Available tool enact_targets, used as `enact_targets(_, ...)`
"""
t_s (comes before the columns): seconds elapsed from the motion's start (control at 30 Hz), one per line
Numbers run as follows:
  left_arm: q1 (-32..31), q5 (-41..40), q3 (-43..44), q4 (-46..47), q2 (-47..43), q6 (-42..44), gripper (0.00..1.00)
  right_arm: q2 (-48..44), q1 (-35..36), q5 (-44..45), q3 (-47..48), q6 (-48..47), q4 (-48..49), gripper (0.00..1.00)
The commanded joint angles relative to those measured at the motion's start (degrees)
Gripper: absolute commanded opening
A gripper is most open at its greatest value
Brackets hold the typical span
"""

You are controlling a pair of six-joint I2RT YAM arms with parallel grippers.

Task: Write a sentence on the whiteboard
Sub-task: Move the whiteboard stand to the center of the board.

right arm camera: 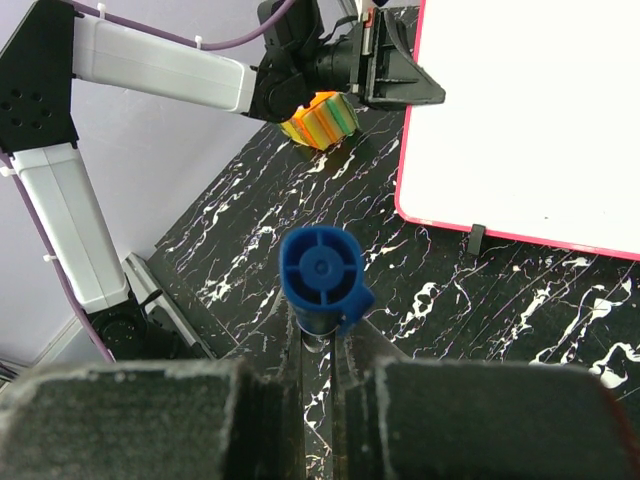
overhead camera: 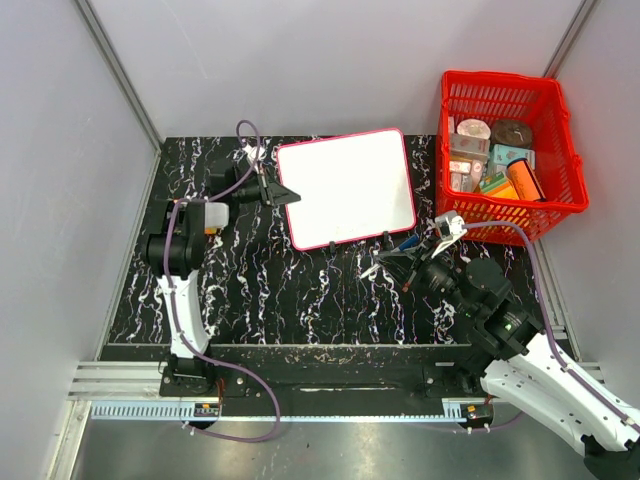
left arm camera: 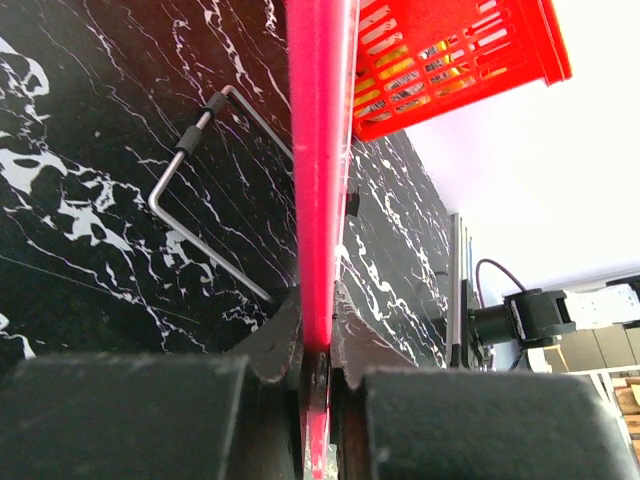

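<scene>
**Counter.** 1 black, white-veined marble-pattern counter (overhead camera: 280, 300) is carrying 2 arms, 1 board and 1 basket.

**Board.** 1 flat rectangular whiteboard with a thin red-pink frame and rounded corners (overhead camera: 345, 188) (left arm camera: 320, 150) (right arm camera: 530, 110) is sitting near the middle of the far edge, turned slightly out of square with that edge. Its face is showing plain white in the top and right wrist views. 2 small black tabs are projecting from its near edge. In the left wrist view, 1 bent grey metal wire with a black sleeve (left arm camera: 180, 200) is lying on the counter just beside the frame.

**Left gripper** (overhead camera: 288, 194) (left arm camera: 318, 350) (right arm camera: 425, 95). It is reaching in from the counter's left side, and its 2 fingers are pinching the frame at the board's left edge, with the red rim running straight out between them.

**Right gripper** (overhead camera: 395, 258) (right arm camera: 320, 345). It is hovering toward the right half of the counter, just on the near side of the board's near-right corner and apart from it. Its 2 fingers are closing narrowly around 1 marker with a round blue cap (overhead camera: 410, 243) (right arm camera: 320, 270), the cap end facing the wrist camera.

**Basket.** 1 red plastic lattice basket (overhead camera: 500, 80) (left arm camera: 450, 60) is standing at the far-right corner. It is holding several packed items, 2 of them round rolls at its far side. The exact count cannot be told, and the labels are too small to read.
</scene>
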Motion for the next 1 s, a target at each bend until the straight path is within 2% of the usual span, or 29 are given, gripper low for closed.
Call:
enact_targets(0.0, -0.3, 2.8, -6.4, 7.0, -2.5, 3.0, 0.0, -0.6, 0.3, -0.8, 0.8, -1.3, 1.6, 0.0)
enact_targets(0.03, -0.3, 3.3, -8.0, 13.3, -2.9, -0.1, 0.0, -0.5, 0.3, -0.9, 0.7, -1.2, 1.7, 0.0)
enact_targets(0.17, -0.3, 5.8, -13.6, 22.8, -4.9, -5.6, 0.0, -0.1, 0.2, -1.0, 1.1, -1.4, 1.5, 0.0)
enact_targets(0.4, -0.4, 9.1, -17.6, 27.6, -7.1, -8.8, 0.0, 0.0, 0.2, -1.0, 1.6, -1.3, 1.5, 0.0)
enact_targets(0.5, -0.4, 10.8, -19.2, 34.7, -7.5, -13.9, 0.0, 0.5, 0.3, -1.1, 1.5, -1.0, 1.6, 0.0)
enact_targets(0.67, -0.6, 12.9, -20.7, 56.8, -4.0, -31.4, 0.0, 0.7, 0.3, -1.4, 1.6, -0.6, 1.7, 0.0)
enact_targets(0.97, -3.8, 12.5, -24.8, 58.4, -5.7, -30.8, 0.0, 0.2, 0.3, -1.1, 1.6, -0.5, 1.0, 0.0)
